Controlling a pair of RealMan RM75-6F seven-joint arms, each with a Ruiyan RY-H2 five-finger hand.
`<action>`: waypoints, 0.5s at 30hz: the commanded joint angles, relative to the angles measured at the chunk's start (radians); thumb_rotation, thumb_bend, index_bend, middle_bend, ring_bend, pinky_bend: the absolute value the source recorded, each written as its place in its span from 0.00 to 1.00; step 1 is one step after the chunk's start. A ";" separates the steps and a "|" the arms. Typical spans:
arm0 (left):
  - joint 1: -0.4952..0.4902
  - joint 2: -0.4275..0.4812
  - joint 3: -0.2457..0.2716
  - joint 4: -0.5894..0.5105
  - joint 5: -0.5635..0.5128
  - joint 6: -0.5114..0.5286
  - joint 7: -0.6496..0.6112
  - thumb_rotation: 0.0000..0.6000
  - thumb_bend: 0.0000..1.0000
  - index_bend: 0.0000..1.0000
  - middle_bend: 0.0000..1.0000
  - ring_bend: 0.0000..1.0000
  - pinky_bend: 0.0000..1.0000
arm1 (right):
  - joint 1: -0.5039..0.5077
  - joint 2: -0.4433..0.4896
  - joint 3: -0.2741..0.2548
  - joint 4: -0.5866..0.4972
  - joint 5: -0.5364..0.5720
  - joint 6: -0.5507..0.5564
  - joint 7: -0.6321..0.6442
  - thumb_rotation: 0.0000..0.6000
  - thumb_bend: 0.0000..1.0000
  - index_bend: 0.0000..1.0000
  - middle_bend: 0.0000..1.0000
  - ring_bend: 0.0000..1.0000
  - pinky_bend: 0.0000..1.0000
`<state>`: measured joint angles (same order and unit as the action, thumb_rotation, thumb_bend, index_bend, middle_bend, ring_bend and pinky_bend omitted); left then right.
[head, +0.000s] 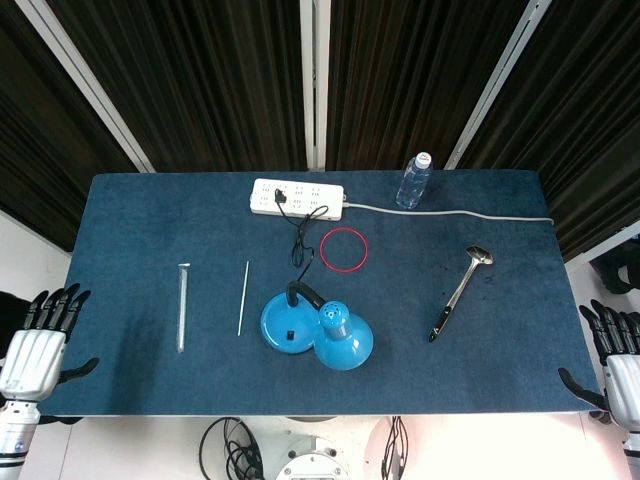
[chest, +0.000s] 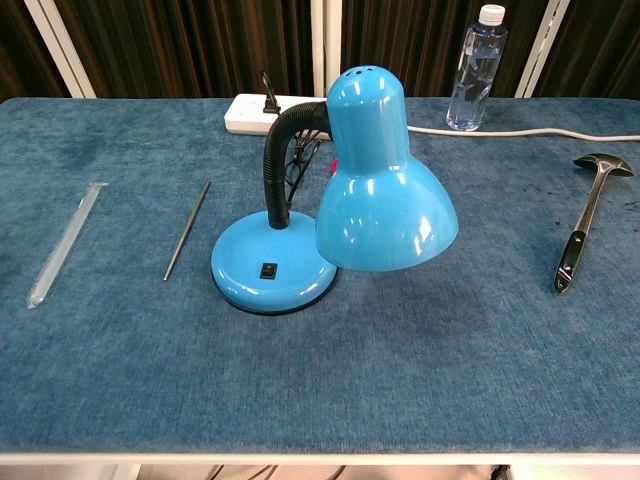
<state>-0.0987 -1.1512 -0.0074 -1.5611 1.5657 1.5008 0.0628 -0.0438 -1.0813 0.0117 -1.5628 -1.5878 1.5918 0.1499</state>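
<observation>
Fingers (head: 55, 305) spread on both hands, wrists cut off.

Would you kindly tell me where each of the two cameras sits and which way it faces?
Head view: high above the near table edge, looking steeply down on the blue table; left hand and right hand show at its corners, fingers spread.
Chest view: raised above the near edge, looking down at a slant across the table; no hand shows.
Shared: blue lamp, ladle, water bottle, power strip.

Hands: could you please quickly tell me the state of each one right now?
Left hand: open, fingers apart, holding nothing, beside the table's edge.
Right hand: open, fingers apart, holding nothing.
</observation>
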 joint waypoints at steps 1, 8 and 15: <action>0.000 -0.001 0.000 0.001 0.000 -0.001 -0.001 1.00 0.00 0.07 0.00 0.00 0.00 | 0.000 0.000 0.000 -0.001 0.000 -0.001 -0.002 1.00 0.17 0.00 0.00 0.00 0.00; 0.001 -0.004 0.002 0.005 0.003 0.001 -0.002 1.00 0.00 0.07 0.00 0.00 0.00 | -0.001 -0.001 -0.001 0.000 0.002 0.000 -0.001 1.00 0.17 0.00 0.00 0.00 0.00; -0.007 -0.003 0.003 -0.009 0.016 -0.005 0.010 1.00 0.00 0.07 0.00 0.00 0.00 | 0.000 -0.002 0.002 0.001 0.004 0.000 0.002 1.00 0.17 0.00 0.00 0.00 0.00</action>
<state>-0.1046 -1.1536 -0.0051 -1.5683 1.5807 1.4982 0.0716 -0.0434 -1.0829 0.0139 -1.5615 -1.5841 1.5921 0.1522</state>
